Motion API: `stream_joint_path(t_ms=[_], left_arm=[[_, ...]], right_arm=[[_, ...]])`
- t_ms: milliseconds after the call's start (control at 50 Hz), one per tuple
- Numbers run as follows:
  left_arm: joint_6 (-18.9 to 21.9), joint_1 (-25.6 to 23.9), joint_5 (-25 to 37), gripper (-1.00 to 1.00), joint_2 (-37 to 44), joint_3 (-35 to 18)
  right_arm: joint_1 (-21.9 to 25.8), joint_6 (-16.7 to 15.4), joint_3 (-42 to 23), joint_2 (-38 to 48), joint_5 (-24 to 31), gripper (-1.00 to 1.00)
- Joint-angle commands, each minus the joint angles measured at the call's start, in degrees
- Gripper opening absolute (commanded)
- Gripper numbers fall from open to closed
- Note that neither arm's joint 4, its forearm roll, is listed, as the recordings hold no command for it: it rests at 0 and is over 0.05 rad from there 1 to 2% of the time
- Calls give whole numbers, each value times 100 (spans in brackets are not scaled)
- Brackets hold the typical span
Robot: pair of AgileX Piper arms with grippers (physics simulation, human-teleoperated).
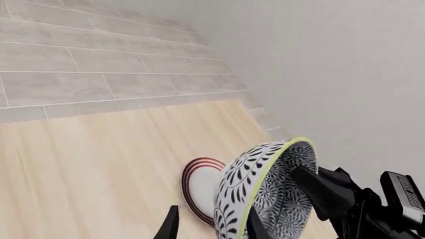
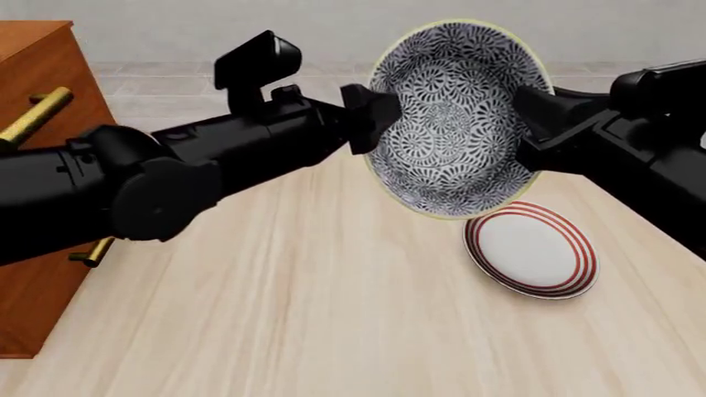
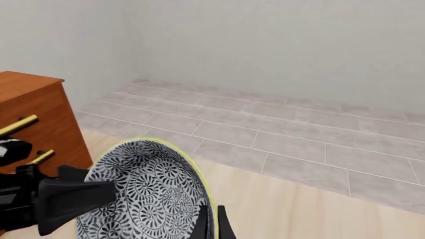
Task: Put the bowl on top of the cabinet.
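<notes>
The bowl (image 2: 458, 116), white with dense black swirls and a yellow-green rim, hangs tilted on edge above the table, its inside facing the front camera. My right gripper (image 2: 535, 124) is shut on its right rim; in the right wrist view the fingers (image 3: 211, 226) pinch the bowl (image 3: 146, 189). My left gripper (image 2: 373, 120) straddles the opposite rim. In the left wrist view its gripper (image 1: 212, 229) is open, the outer finger standing off the bowl (image 1: 252, 184). The reddish-brown cabinet (image 2: 45, 83) stands at the far left, also in the right wrist view (image 3: 33, 109).
A flat white plate with red rings (image 2: 530, 248) lies on the wooden table (image 2: 309, 314) below the bowl, to the right. Brass bar handles (image 2: 33, 116) stick out of the cabinet's front towards the left arm. Grey tiled floor and a wall lie beyond the table.
</notes>
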Motion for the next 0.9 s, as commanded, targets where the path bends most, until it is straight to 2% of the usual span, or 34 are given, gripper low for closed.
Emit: stream_joint_path(t_ms=[20,420,440,800,900], left_arm=[[13,18,-100,100,123,28],[111,-13,-93,100,262,-52],[113,-14,-96,-100,260,-51],[169,-24,-109,-100,268,-14],[307,29,-112,-100,162,-50]], right_arm=[[57,52,8,-78,-23,-100],[50,53,27,-83,-33,-100],[49,51,28,-84,-34,-100],[20,51,22,-27,-62,-100],[11,46,17,-19,-69,-100]])
